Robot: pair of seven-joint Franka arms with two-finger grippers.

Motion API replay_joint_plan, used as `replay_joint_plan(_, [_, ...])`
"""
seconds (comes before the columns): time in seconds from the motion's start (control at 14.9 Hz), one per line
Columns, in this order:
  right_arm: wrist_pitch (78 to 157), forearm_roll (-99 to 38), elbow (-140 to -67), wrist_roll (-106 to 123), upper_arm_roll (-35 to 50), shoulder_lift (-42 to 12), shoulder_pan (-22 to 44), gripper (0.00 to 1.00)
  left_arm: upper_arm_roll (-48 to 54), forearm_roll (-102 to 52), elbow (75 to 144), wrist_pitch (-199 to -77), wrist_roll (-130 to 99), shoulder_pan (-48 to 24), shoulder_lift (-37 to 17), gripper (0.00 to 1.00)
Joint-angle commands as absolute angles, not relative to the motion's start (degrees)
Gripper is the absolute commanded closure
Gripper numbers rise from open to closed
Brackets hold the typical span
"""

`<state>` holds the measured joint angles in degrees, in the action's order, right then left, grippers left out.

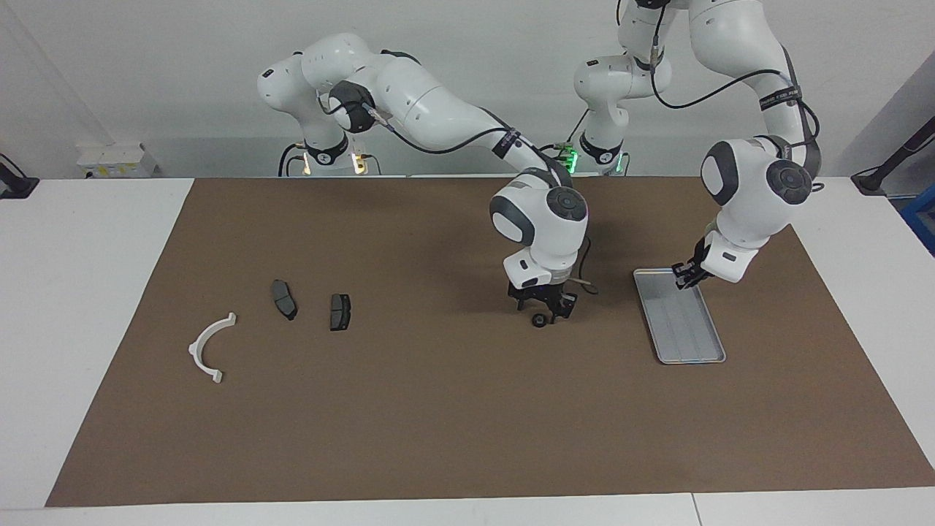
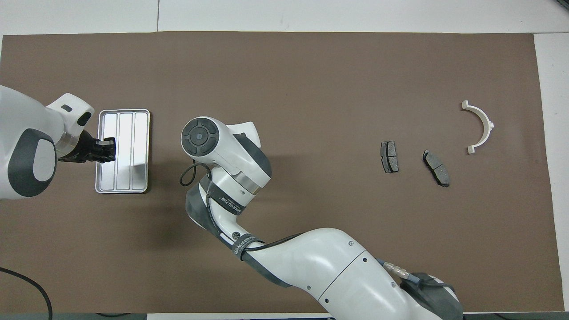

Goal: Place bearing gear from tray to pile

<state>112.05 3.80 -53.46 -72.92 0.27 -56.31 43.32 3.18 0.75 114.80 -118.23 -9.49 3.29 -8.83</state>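
Note:
The bearing gear (image 1: 539, 321), a small dark ring, lies on the brown mat between the tray and the pile. My right gripper (image 1: 544, 313) stands low over it, fingers open on either side of it. In the overhead view the right arm hides both. The silver ribbed tray (image 1: 687, 329) holds nothing and also shows in the overhead view (image 2: 129, 133). My left gripper (image 1: 684, 275) hangs over the tray's rim on the side toward the left arm's end, as the overhead view (image 2: 109, 149) shows. The pile is a white half-ring bracket (image 1: 196, 348) and two dark pads (image 1: 284, 299) (image 1: 340, 311).
The brown mat (image 1: 438, 424) covers most of the white table. In the overhead view the bracket (image 2: 488, 126) and the pads (image 2: 389, 157) (image 2: 436, 168) lie toward the right arm's end. The right arm stretches across the mat's middle.

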Motion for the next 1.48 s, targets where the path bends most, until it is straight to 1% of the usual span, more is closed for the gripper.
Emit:
replay_joint_plan(0.0, [112.6,4.6,-52.4,-74.5,0.6,-57.7,43.2,0.57,3.0,0.9,114.7,-117.1,-11.3,2.6,-8.6,0.97])
replay_joint_plan(0.13, [112.7,4.6,-52.4,-74.5,0.5,-57.7,43.2,0.66,3.0,0.9,114.7,-117.1,-11.3,2.5,-8.6,0.96])
replay_joint_plan(0.27, [112.9,4.6,-52.5,-74.6,0.5,-57.7,43.2,0.8,3.0,0.9,114.7,-117.2,-11.4,2.5,-8.6,0.96])
replay_joint_plan(0.34, [113.5,4.6,-52.6,-74.7,0.5,-57.7,43.2,0.85,3.0,0.9,114.6,-117.2,-11.5,2.5,-8.6,0.96])
replay_joint_plan(0.4, [113.6,4.6,-52.6,-74.7,0.5,-57.7,43.2,0.86,3.0,0.9,114.4,-117.6,-12.4,2.5,-8.7,0.96])
replay_joint_plan(0.47, [113.6,4.6,-52.6,-74.7,0.5,-57.7,43.2,0.94,3.1,0.9,114.3,-117.9,-13.9,2.5,-8.8,0.96])
replay_joint_plan(0.67, [113.4,4.6,-52.6,-74.7,0.5,-57.7,43.2,1.0,3.3,0.7,112.9,-117.4,-15.4,1.8,-9.2,0.96])
replay_joint_plan(1.01, [109.3,4.6,-52.4,-74.2,0.4,-56.7,42.3,1.0,3.7,0.0,112.1,-118.0,-19.6,0.4,-9.5,0.96])
replay_joint_plan(1.28, [103.3,4.0,-52.3,-72.1,0.6,-51.8,41.2,1.0,3.7,-0.4,111.5,-118.3,-20.7,-0.4,-9.7,0.96])
replay_joint_plan(1.41, [98.6,3.6,-52.3,-69.4,0.7,-48.1,39.9,1.0,3.7,-0.4,111.4,-118.3,-20.8,-0.6,-9.7,0.96])
